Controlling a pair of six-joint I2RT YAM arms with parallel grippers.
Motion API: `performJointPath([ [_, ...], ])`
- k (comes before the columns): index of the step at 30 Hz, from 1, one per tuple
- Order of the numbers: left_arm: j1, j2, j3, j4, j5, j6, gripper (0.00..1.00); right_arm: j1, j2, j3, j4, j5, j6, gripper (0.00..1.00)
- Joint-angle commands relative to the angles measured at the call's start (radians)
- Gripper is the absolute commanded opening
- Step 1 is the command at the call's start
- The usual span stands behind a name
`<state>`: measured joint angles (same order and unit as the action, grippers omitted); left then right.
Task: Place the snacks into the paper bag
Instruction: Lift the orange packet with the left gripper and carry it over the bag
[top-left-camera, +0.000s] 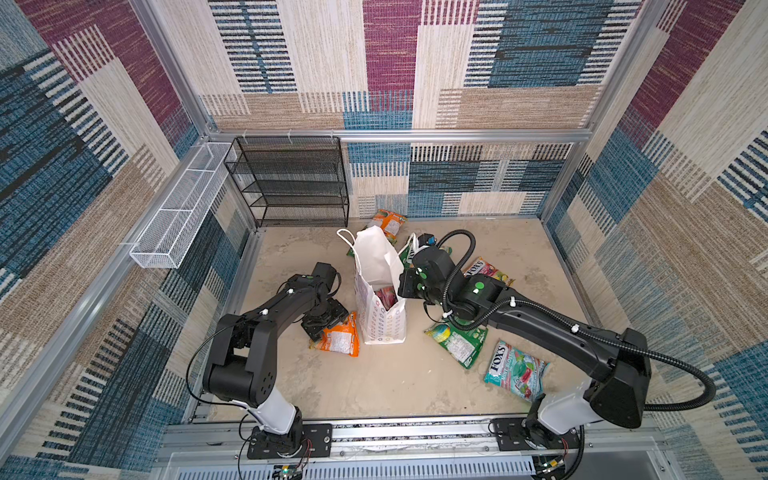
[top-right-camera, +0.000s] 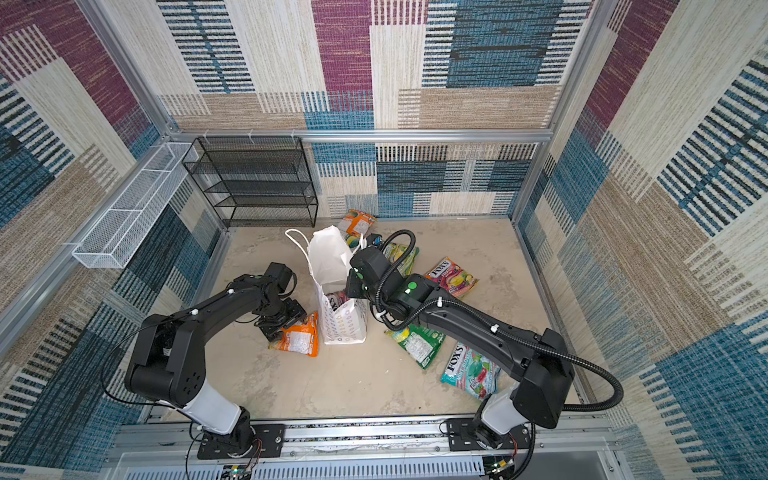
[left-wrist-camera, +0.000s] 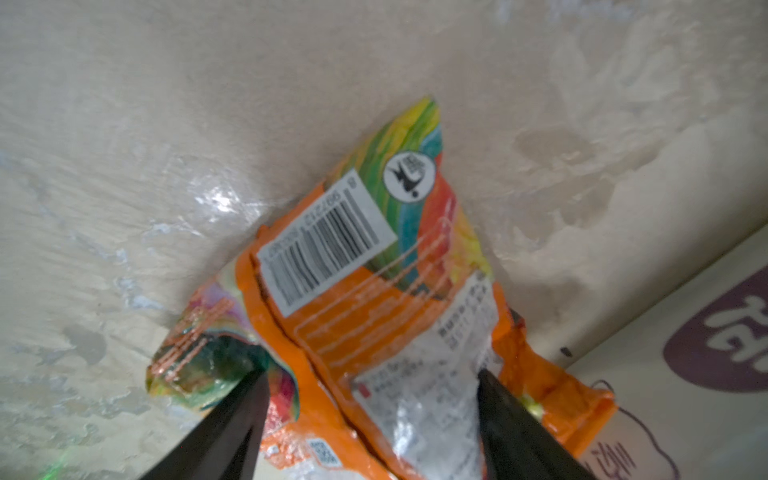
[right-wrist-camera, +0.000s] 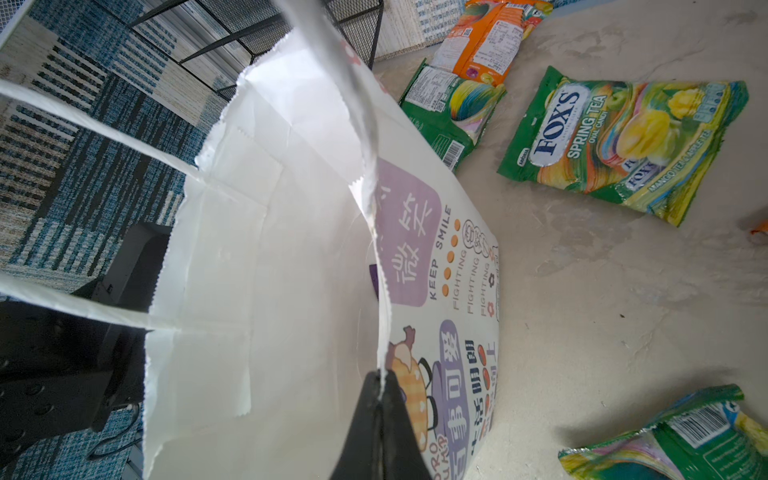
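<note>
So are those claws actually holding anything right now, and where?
The right claw pinches the paper bag at its top rim. The left claw straddles an orange packet, seemingly not clamped yet.

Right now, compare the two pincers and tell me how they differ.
The left pincer stands open; the right pincer is shut. The left pincer straddles the orange packet; the right pincer pinches the paper bag at its rim. Both are black and close to the bag.
</note>
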<state>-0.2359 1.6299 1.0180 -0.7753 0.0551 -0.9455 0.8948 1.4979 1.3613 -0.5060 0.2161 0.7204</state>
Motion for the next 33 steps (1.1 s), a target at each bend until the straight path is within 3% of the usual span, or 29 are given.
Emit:
performJointPath([
  [1,-0.001,0.002,-0.022,0.008,-0.016,-0.017,0.71,0.000,-0.006,0.002,0.004,-0.006,-0.012,0.00],
  [12,-0.002,-0.119,-0.056,0.031,-0.004,-0.003,0.23,0.000,-0.022,-0.004,0.001,0.014,-0.010,0.00],
  [19,0.001,-0.181,-0.041,-0.003,-0.040,0.021,0.12,0.000,-0.017,0.002,0.003,0.020,-0.017,0.00],
  [25,0.003,-0.318,0.017,-0.094,-0.127,0.048,0.07,0.000,-0.022,0.014,0.000,0.030,-0.025,0.00],
  [33,0.009,-0.490,0.285,-0.310,-0.291,0.197,0.09,0.000,-0.021,0.022,-0.003,0.041,-0.035,0.00],
])
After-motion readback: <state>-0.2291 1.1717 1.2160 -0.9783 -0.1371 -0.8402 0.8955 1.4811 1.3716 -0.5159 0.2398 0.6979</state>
